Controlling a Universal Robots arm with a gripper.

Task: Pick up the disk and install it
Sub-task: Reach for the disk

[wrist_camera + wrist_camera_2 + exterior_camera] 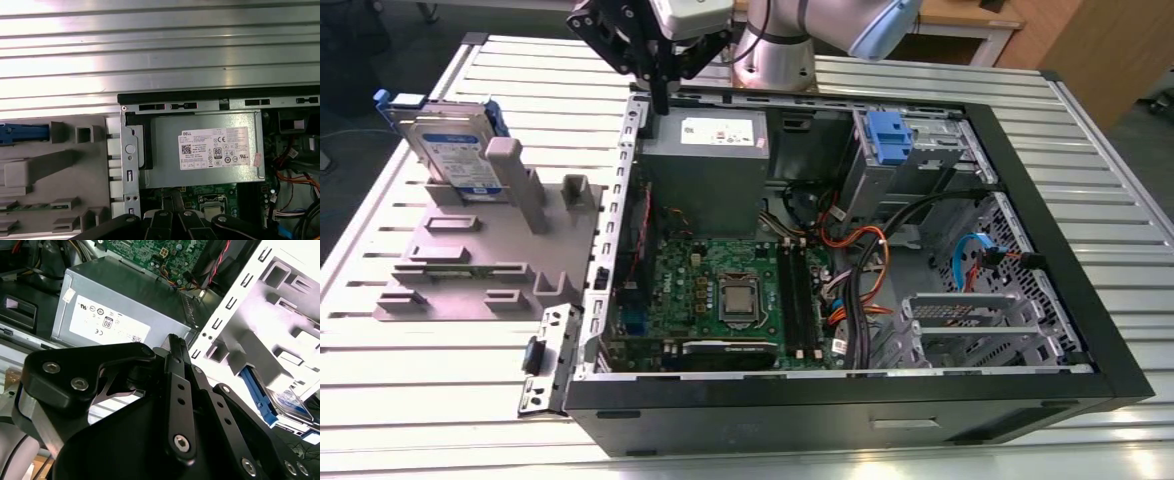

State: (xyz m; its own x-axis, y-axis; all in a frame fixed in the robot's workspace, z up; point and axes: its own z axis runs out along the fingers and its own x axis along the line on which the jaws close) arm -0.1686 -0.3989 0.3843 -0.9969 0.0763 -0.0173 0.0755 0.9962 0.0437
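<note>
The disk (454,150), silver with a white-and-blue label and blue side rails, stands on edge in a grey holder (467,265) on the exterior view's left, outside the computer case. The second wrist view shows the disk (290,402) beside that holder, and its blue rail (22,134) shows in the first wrist view. My gripper (662,98) hangs above the case's back left corner, to the right of the disk and well apart from it. Its black fingers (175,352) lie together with nothing between them.
The open black computer case (1067,300) lies on a slatted metal table (427,400). Inside are a grey metal box with a white sticker (707,150), a green board (720,290), loose cables (867,250) and a bay with a blue latch (887,135).
</note>
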